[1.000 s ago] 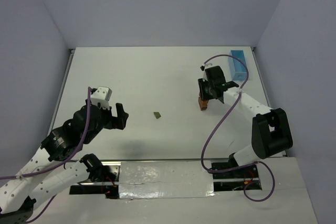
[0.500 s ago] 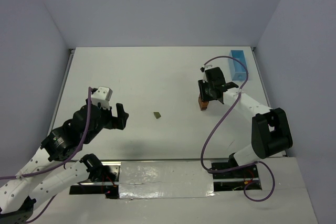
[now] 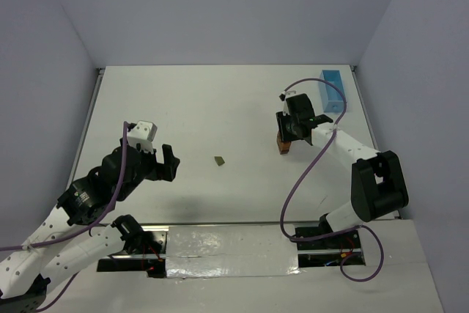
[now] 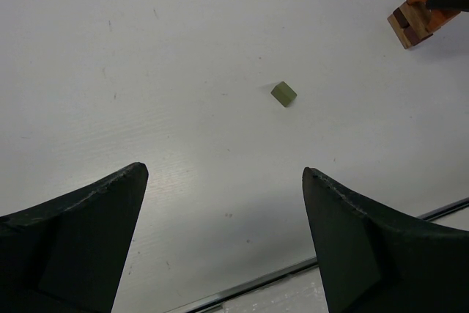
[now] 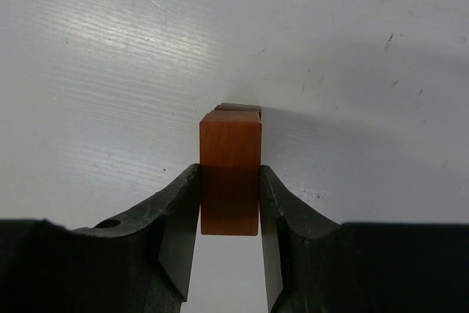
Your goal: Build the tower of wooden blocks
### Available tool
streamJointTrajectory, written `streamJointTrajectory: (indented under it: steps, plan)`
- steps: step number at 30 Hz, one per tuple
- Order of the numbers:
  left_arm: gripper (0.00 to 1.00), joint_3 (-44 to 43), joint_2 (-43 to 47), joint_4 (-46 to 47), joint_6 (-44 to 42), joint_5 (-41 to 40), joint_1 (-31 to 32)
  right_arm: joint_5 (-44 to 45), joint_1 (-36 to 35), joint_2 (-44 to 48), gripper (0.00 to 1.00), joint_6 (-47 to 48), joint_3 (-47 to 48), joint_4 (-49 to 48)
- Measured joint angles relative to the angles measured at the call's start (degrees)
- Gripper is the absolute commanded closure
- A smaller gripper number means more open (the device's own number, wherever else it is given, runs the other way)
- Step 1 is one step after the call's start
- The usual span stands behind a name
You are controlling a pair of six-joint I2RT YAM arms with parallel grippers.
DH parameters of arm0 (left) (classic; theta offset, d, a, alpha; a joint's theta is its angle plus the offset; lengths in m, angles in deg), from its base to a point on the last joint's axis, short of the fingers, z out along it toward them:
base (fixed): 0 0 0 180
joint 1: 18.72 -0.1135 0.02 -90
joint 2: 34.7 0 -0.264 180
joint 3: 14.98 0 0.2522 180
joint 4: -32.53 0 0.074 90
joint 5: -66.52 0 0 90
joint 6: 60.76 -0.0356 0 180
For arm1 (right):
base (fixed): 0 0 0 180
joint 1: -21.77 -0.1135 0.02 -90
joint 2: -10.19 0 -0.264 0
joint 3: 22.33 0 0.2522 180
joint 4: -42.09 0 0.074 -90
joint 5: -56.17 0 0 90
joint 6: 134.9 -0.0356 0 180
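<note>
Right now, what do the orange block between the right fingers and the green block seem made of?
The orange block: apparently wood, stained orange, low sheen; crisp square edges, grain unclear. The green block: likely painted or stained wood, matte olive; too small for grain to show.

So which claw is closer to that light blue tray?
Right. The right gripper, shut on the orange block, sits close by, left of the light blue tray; the left gripper hangs open far across the table.
</note>
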Motion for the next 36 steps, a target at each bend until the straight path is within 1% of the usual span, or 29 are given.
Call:
streamJointTrajectory:
  steps: [4,6,7,13,17,24,26,30,31,33,36]
  plan:
    - [0.0,0.0,0.0,0.0,0.0,0.02,0.0,-0.28,0.0,0.0,0.71,0.0,-0.09,-0.04]
    - [0.01,0.0,0.0,0.0,-0.02,0.04,0.0,-0.26,0.0,0.0,0.64,0.0,-0.33,-0.13]
    - [0.0,0.0,0.0,0.0,0.0,0.04,0.0,-0.26,0.0,0.0,0.63,0.0,-0.42,-0.22]
    - [0.01,0.0,0.0,0.0,-0.02,0.07,0.0,-0.17,0.0,0.0,0.62,-0.02,-0.44,-0.37]
    - [0.01,0.0,0.0,0.0,-0.02,0.15,0.0,-0.09,0.0,0.0,0.59,-0.02,-0.44,-0.37]
    - [0.01,0.0,0.0,0.02,-0.07,0.5,0.0,-0.09,-0.02,0.0,0.57,-0.02,-0.44,-0.37]
    - [0.01,0.0,0.0,0.02,-0.09,0.52,0.0,-0.11,-0.02,0.0,0.54,-0.04,-0.44,-0.37]
    - [0.01,0.0,0.0,0.02,-0.11,0.55,0.0,-0.11,-0.02,0.0,0.54,-0.13,-0.44,-0.31]
    - [0.01,0.0,0.0,0.02,-0.11,0.55,0.0,-0.09,-0.02,0.0,0.51,-0.2,-0.44,-0.31]
    - [0.0,0.0,0.0,0.04,-0.11,0.63,0.0,-0.04,-0.02,0.0,0.49,-0.31,-0.44,-0.28]
    - [0.0,0.0,0.0,0.04,-0.13,0.72,0.0,0.09,-0.02,0.0,0.49,-0.44,-0.44,-0.28]
